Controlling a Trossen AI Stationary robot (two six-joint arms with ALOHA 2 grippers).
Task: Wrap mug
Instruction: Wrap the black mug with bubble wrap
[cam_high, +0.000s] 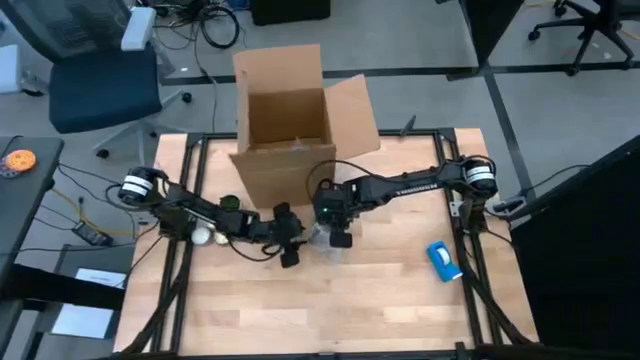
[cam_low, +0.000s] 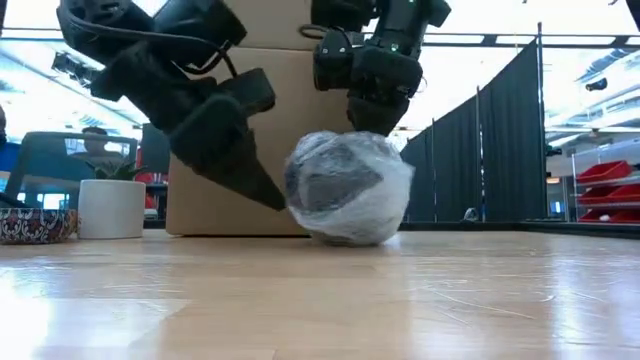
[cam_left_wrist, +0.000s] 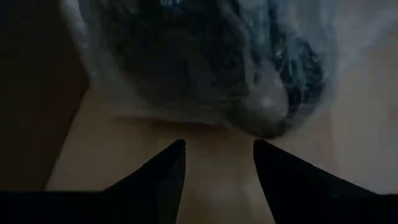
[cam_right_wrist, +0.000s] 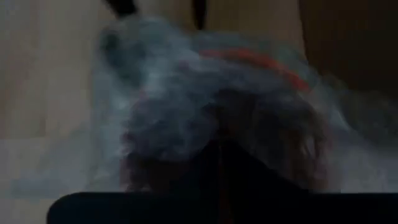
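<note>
The mug (cam_right_wrist: 261, 62) is bundled in clear bubble wrap (cam_low: 348, 187); its dark body and an orange-red streak show through it in the right wrist view. The bundle rests with its underside on the wooden table (cam_low: 320, 300), in front of the cardboard box (cam_high: 290, 120). My right gripper (cam_low: 378, 125) is shut and comes down onto the bundle's top. My left gripper (cam_left_wrist: 217, 149) is open, low over the table at the bundle's left side (cam_high: 290, 245); its fingertips stand just short of the wrap. My right gripper has its shut fingertips (cam_right_wrist: 217, 155) on the wrap at the top of the bundle (cam_low: 372, 138), coming from above and pointing down. Whether a fold of wrap is caught between the fingers, I cannot tell. The bundle stays on the table.
The open cardboard box (cam_low: 230, 150) stands right behind the bundle, its flaps spread. A small white pot (cam_low: 111, 208) stands at the left by the left arm, and a blue object (cam_high: 445, 260) lies at the right. Bare wood (cam_high: 330, 310) stretches toward the near edge.
</note>
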